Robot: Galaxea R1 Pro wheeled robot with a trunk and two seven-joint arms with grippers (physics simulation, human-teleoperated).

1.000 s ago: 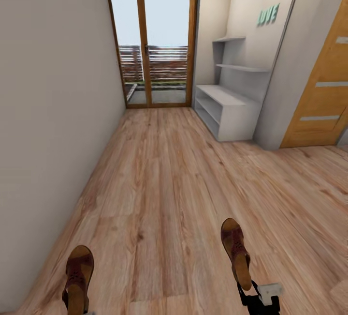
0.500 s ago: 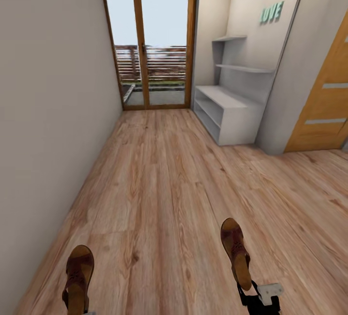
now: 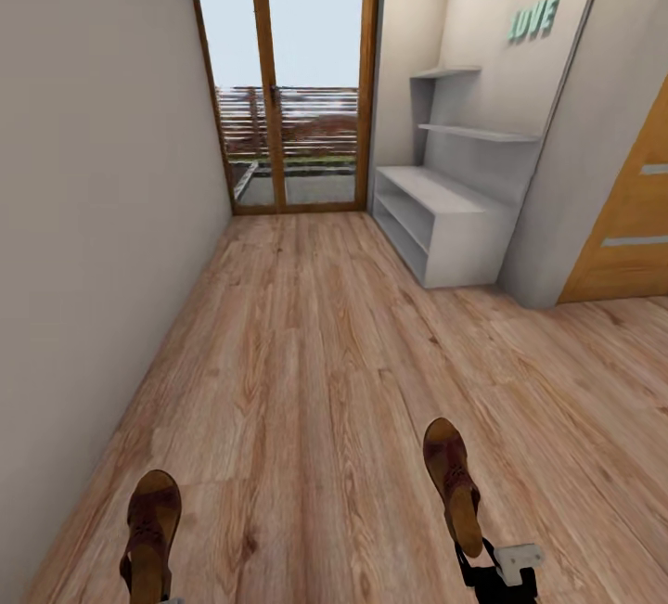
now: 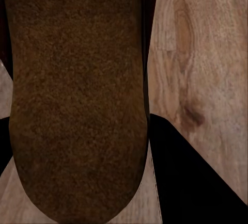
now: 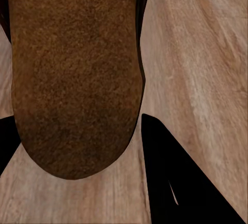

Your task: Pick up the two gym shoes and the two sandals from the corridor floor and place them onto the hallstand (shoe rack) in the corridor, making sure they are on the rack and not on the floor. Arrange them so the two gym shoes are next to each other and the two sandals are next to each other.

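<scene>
A long corridor runs ahead, its wood-grain plank floor point(image 3: 315, 344) taking up most of the head view. A plain pale wall point(image 3: 93, 214) closes the left side. At the far end stands a wood-framed glass door point(image 3: 292, 84) with a slatted fence and sky behind it. To the right, in a recess, sits the light-grey hallstand point(image 3: 445, 214): a low two-shelf base with a flat top, and a tall back panel carrying two staggered floating shelves; all its shelves look bare. Above it on the wall are teal letters reading LOVE point(image 3: 534, 19). Further right is a wooden door with pale horizontal strips point(image 3: 631, 233).

At the bottom of the head view, two brown sandals are held above the floor, well apart, toes pointing down the corridor. The left sandal point(image 3: 151, 530) sits in the left gripper point(image 4: 77, 146), and the right sandal point(image 3: 453, 483) in the right gripper point(image 3: 496, 567). In each wrist view the sandal's rough brown sole sits between the dark fingers point(image 5: 175, 182), so the jaws seem clamped on the sandals
</scene>
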